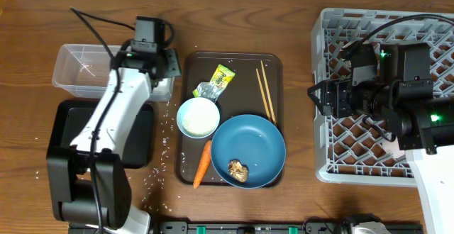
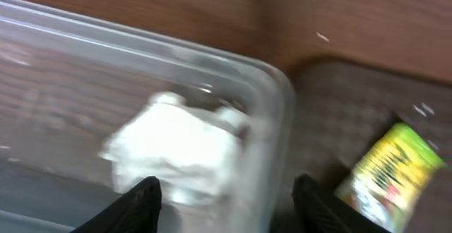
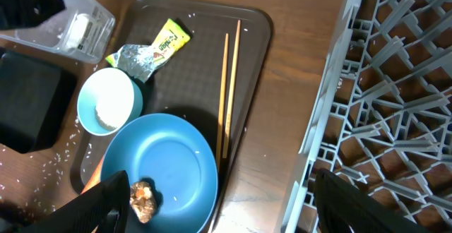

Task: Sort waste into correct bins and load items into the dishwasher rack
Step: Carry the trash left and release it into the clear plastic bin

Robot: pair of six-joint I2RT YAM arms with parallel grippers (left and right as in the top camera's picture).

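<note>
Jaws of left arm (image 1: 117, 110) standing wide apart, released, gripping nothing, hovering over clear tub (image 1: 74, 78) corner, just left of brown tray (image 1: 190, 67). Jaws of right arm (image 1: 406, 92) also standing open, empty, hanging over rack (image 1: 333, 152), right of tray. Lying on tray: wrapper (image 1: 215, 83), white bowl (image 1: 198, 117), chopsticks (image 1: 265, 91), blue dish (image 1: 252, 138) carrying food scrap (image 1: 237, 169), carrot (image 1: 202, 164).

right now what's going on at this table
The left gripper hangs open over the right end of the clear tub, above a crumpled white piece lying inside. The right gripper is open and empty at the dishwasher rack's left edge. The wrapper, carrot, white bowl, chopsticks and blue dish with the food scrap sit on the brown tray.
</note>
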